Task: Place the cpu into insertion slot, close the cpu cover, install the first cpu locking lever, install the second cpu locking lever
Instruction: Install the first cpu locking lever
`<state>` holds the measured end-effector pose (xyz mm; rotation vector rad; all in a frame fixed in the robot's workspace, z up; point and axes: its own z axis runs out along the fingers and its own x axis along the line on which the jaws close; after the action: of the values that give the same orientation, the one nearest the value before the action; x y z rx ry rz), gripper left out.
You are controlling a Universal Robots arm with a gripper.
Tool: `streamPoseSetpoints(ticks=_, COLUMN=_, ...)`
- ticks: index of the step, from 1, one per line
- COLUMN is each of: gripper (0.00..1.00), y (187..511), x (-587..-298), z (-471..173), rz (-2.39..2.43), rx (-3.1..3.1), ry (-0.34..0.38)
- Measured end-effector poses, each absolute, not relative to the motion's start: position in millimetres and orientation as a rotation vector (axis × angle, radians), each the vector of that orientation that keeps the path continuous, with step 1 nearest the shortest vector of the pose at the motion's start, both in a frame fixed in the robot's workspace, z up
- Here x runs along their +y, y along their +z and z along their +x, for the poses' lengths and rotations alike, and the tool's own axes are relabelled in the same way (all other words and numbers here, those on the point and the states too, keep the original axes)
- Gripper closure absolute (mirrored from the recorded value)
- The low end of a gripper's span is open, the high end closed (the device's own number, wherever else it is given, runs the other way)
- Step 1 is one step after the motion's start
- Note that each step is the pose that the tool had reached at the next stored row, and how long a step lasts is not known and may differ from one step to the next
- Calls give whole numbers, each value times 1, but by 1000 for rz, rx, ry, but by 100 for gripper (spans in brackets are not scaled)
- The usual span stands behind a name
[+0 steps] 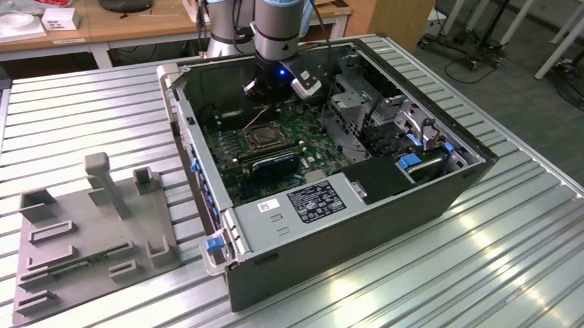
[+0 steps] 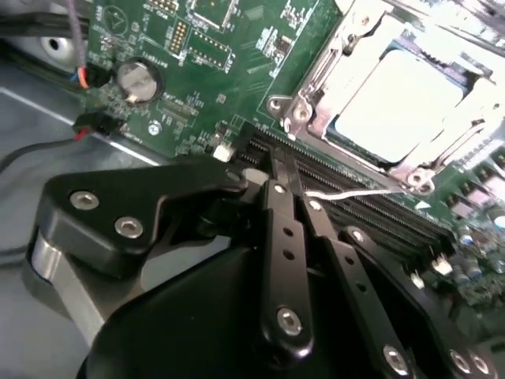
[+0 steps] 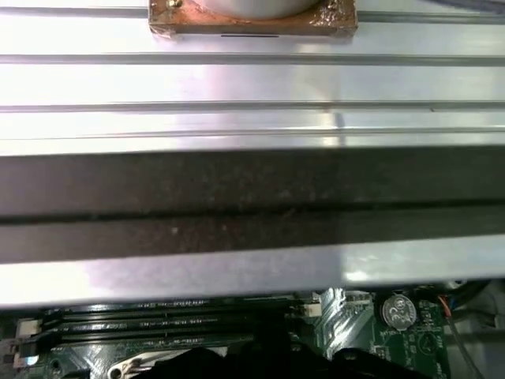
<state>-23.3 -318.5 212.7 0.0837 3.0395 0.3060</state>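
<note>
Dull silver-tan square cpu (image 2: 398, 99) sat in the dark-framed insertion slot (image 1: 246, 140), with the thin silver cpu cover (image 2: 316, 106) down.
The jaws were together by a thin wire locking lever (image 2: 355, 192) lying across the green circuit board (image 2: 197, 87); latching seemingly remained.

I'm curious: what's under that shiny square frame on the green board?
In the second wrist view, the cpu shows through the cpu cover window. What lies beneath the cpu is covered.

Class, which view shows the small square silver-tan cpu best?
The second wrist view: the cpu sits close and large, framed by the thin silver metal cpu cover. The exterior view has it as a tiny distant square; the first wrist view faces the dark case edge.
</note>
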Motion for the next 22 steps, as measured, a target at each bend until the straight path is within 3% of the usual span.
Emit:
streamPoseSetpoints(ticks=8, gripper=89, y=238, x=-318, z=-23, rz=84, rx=3039, ry=306)
streamPoseSetpoints(ticks=22, gripper=89, y=246, x=-318, z=-31, rz=83, rx=3036, ry=306)
